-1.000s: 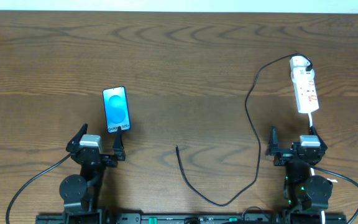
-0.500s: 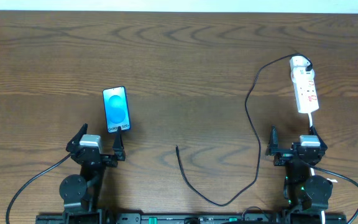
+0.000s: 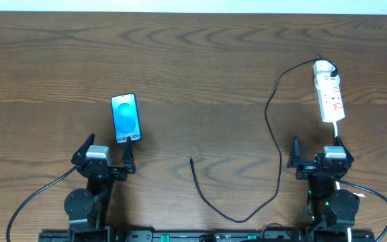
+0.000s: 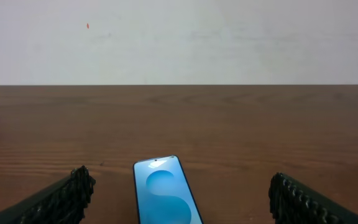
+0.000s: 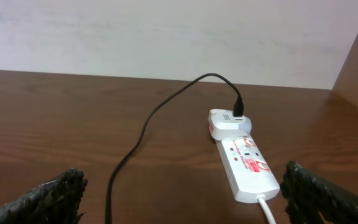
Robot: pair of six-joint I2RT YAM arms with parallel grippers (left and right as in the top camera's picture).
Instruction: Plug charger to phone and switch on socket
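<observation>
- Left gripper [image 3: 109, 145]: jaws wide apart, nothing btwn them. Right gripper [image 3: 316, 144]: same, apart & empty. Both hover well above the wood at the near edge of the table [image 3: 200, 60].
- Phone [image 3: 126, 118]: flat, screen up, just ahead of the left gripper, not touched.
- Charger [image 3: 267, 113]: black cable from a white adapter [image 3: 323, 67] at the socket's far end. It loops down btwn the arms. Its plug tip [image 3: 191, 160] lies loose on the wood, right of the phone & well apart from it.
- Socket [image 3: 330, 97]: far right, ahead of the right gripper. Its white cord [image 3: 338, 125] runs back toward that arm.
- Step in hand, my read: nothing begun yet, so first job is fetching the plug tip.
- To do it well:
  - Pinch the cable just behind the tip, so only a short stiff bit sticks out.
  - Left arm is nearer both tip & phone.
  - Port prob on the phone's near short edge (text at that end), so come in low, level, along its long axis.
  - Phone will likely slide on smooth wood, so brace its far edge w/ the other gripper.
  - Loop looks slack enough not to tug the adapter.
- Switch: right arm is closest. Switch position too small to tell.
- Count: 1 phone, 1 charger, 1 adapter, 1 socket, 1 cord, 2 grippers.
</observation>
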